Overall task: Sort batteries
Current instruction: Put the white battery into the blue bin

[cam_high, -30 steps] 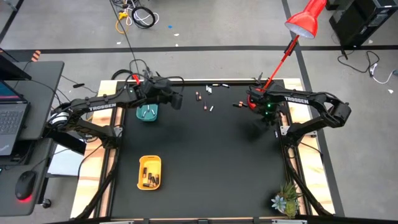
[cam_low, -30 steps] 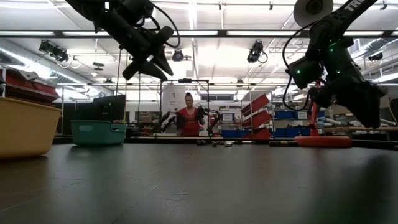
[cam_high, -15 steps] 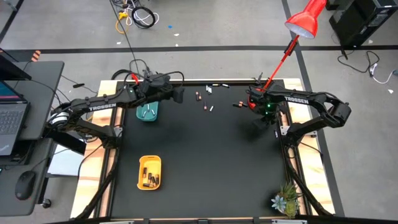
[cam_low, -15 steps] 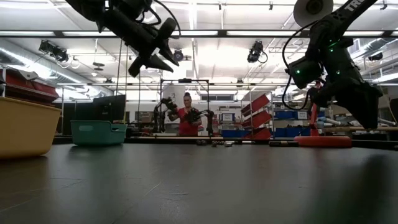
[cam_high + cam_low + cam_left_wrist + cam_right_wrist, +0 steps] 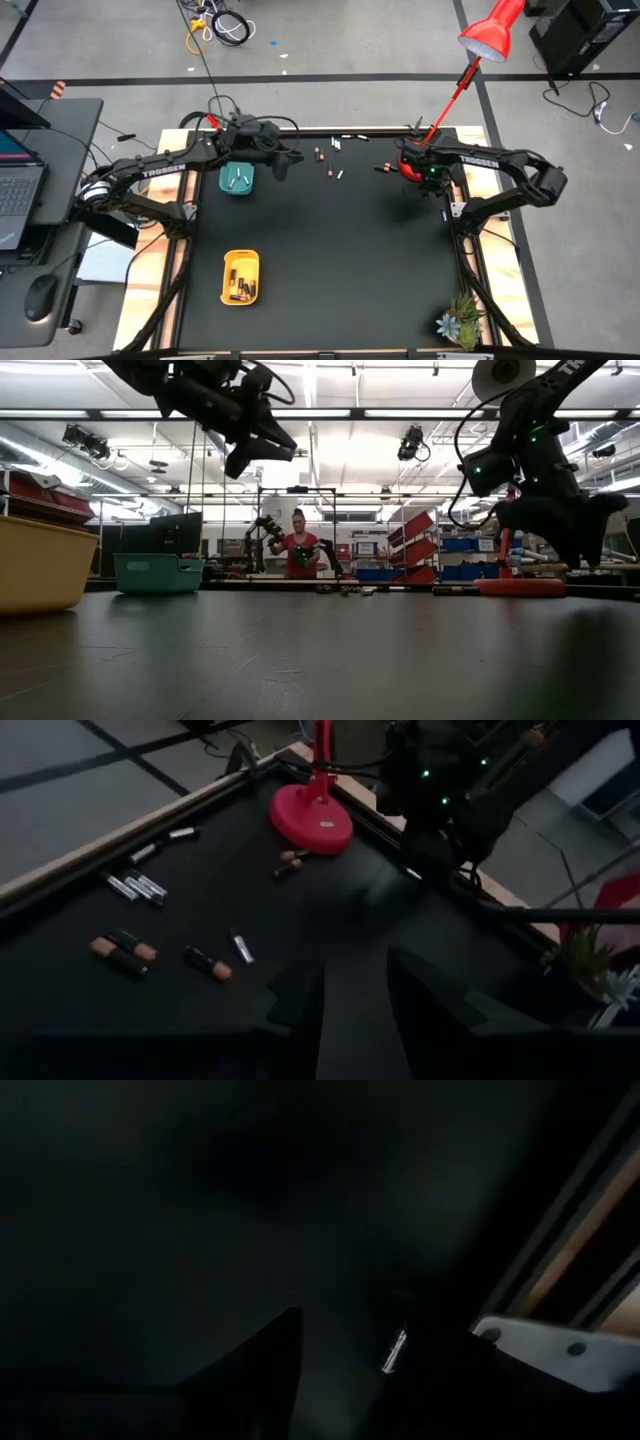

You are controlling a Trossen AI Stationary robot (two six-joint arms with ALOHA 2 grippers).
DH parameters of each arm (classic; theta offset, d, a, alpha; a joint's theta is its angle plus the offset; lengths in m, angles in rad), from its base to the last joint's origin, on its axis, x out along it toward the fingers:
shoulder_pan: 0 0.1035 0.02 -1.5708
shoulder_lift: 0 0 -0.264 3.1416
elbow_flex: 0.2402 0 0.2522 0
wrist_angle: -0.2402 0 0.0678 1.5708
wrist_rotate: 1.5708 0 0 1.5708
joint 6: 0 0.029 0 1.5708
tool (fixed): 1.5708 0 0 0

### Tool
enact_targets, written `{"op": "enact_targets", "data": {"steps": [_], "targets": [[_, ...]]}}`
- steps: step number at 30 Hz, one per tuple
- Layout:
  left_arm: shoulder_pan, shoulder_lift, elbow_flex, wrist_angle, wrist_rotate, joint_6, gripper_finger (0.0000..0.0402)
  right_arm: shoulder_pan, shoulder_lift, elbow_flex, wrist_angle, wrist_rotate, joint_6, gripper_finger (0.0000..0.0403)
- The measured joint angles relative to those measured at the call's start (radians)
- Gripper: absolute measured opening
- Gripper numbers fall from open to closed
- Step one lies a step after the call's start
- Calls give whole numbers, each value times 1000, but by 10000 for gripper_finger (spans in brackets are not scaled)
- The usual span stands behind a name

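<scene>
1. Left pincer (image 5: pixel 290 160) hangs above the table (image 5: pixel 330 270) just beside the teal tray (image 5: pixel 237 180); in its wrist view the fingers (image 5: pixel 296 992) stand parted with nothing between them.
2. Right pincer (image 5: pixel 425 195) hangs near the red lamp base (image 5: pixel 410 163) at the table's right edge; its fingers (image 5: pixel 262 1360) stand apart, and a small pale cylinder (image 5: pixel 396 1350) shows between them, though whether it is gripped cannot be told.
3. Loose batteries (image 5: pixel 322 156) lie scattered along the far edge between the two arms; more lie in the yellow tray (image 5: pixel 240 276).
4. A potted plant (image 5: pixel 458 322) stands at the near right corner.
5. A person (image 5: pixel 299 552) stands beyond the table.
</scene>
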Motion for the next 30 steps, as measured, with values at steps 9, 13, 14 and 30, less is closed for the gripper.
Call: {"op": "enact_targets", "data": {"steps": [9,13,14,30], "targets": [[4,0,0,14,41,47,119,13,-7,5,-125,133,272,171],[4,0,0,38,41,74,119,13,-7,5,-114,163,302,167],[5,0,0,45,41,75,119,13,-7,5,-113,163,286,166],[51,47,0,115,11,62,120,117,176,33,-138,20,-345,168]]}}
